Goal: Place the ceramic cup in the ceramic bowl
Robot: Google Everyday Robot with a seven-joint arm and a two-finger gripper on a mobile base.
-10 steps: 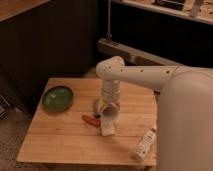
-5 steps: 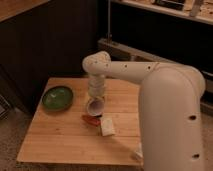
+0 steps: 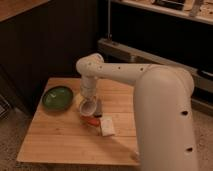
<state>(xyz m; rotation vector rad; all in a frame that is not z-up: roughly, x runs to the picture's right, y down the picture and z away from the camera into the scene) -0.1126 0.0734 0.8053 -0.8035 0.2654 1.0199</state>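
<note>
In the camera view, the gripper (image 3: 90, 106) hangs low over the pale wooden table (image 3: 55, 137), grasping a tilted whitish ceramic cup (image 3: 87, 107), with the shallow glossy green ceramic bowl (image 3: 56, 97) just to its left and a small orange-red object (image 3: 91, 121) beneath it.

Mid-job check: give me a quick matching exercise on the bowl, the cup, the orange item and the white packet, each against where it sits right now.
Things:
1. ceramic bowl
2. ceramic cup
3. orange-red object
4. white packet

Places:
A. lying flat on the wooden table, right of the orange-red item
B. at the gripper, tilted, right of the bowl
C. table's left rear area, nothing inside
D. on the table just below the cup

Pairs: 1-C, 2-B, 3-D, 4-A
</note>
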